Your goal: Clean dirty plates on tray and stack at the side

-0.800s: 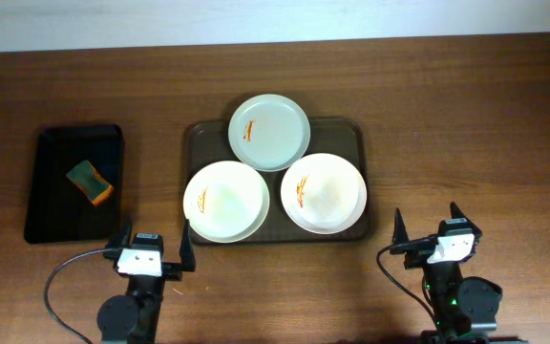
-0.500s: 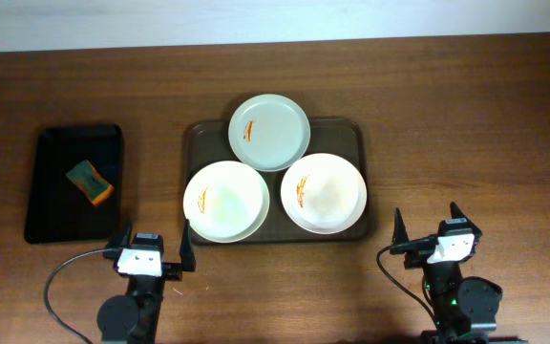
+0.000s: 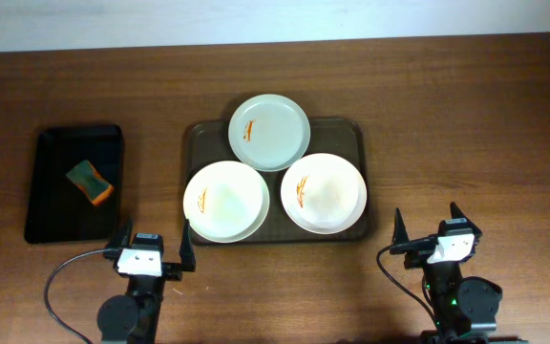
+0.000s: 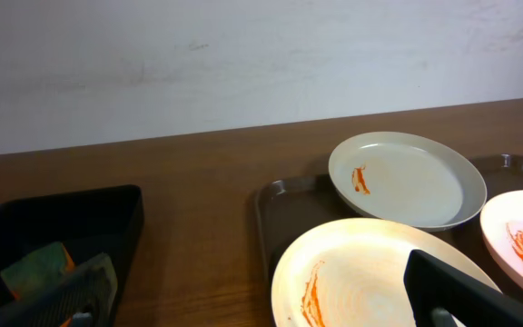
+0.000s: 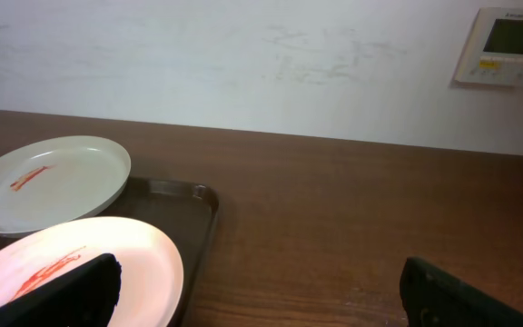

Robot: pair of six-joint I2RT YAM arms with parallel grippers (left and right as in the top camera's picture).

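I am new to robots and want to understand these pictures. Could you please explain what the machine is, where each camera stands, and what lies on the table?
These are two robot arms at a wooden table. One picture looks down from above; the other two come from a camera on each wrist. Each arm ends in a two-finger tool: the left tool and the right tool are both open and hold nothing. On the brown tray lie three plates with orange-red smears. A smaller black tray at the left holds a sponge.
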